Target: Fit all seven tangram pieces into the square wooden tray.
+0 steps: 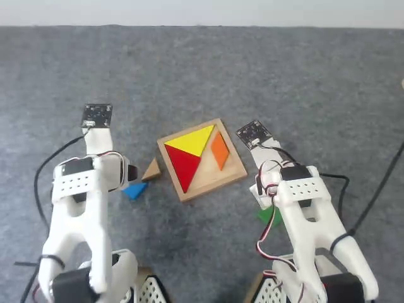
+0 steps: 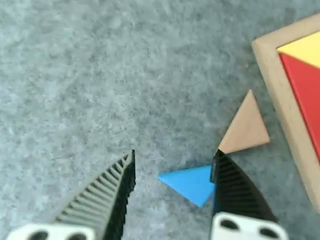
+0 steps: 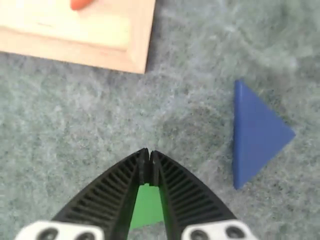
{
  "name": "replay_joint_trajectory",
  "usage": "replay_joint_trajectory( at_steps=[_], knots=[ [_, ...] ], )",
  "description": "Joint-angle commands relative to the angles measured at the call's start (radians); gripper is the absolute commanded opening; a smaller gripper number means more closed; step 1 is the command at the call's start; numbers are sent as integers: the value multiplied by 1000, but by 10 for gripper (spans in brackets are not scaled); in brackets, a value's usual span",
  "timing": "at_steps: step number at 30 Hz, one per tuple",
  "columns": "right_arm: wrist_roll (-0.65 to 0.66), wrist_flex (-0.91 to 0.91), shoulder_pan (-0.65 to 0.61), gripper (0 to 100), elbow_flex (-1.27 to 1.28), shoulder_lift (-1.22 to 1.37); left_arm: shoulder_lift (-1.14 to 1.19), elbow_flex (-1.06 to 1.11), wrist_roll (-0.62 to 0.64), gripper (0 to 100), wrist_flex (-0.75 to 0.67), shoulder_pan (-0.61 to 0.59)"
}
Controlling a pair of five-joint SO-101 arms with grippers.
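Up high, looking down on the grey mat (image 1: 284,76): square wooden tray (image 1: 211,188) in the middle. Inside it, yellow triangle (image 1: 189,142) at the far side, red triangle (image 1: 183,165) at the left, orange piece (image 1: 219,150) at the right. Just left of the tray, tan triangle (image 1: 151,170), with light blue triangle (image 1: 134,190) a bit nearer. Right of the tray, green piece (image 1: 268,216) peeking out under the right arm (image 1: 303,214).

From the left wrist: left gripper (image 2: 175,155) spread wide, pinching nothing. Light blue triangle by one fingertip, tan triangle just past it, tray edge beyond.

From the right wrist: right gripper (image 3: 150,152) pressed together at the tips. Green piece showing behind the fingers, hard to tell if touched. Dark blue triangle (image 3: 255,135) flat on the mat nearby.
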Motion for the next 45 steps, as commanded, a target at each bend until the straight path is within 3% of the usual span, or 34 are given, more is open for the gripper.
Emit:
replay_joint_trajectory(
  at_steps=[1,6,11,15,25,31,39,45],
  knots=[
    [21,8,124,28,-75,-44,14,-4,-6,245,-31,-3],
    [94,76,331,62,-242,-35,51,-1,-6,245,-74,-2],
    [189,197,349,182,-365,-33,83,-4,-6,245,-98,-3],
    [193,206,277,202,-356,-5,104,-4,-6,244,-109,-5],
    [216,395,-76,202,-290,259,118,-2,-6,244,-109,-3],
    [221,283,-85,203,-72,102,118,-2,-8,244,-109,0],
    [218,282,-88,213,-11,7,120,-2,-6,244,-109,0],
    [181,275,-168,335,9,7,120,-1,-6,244,-109,0]
  ],
)
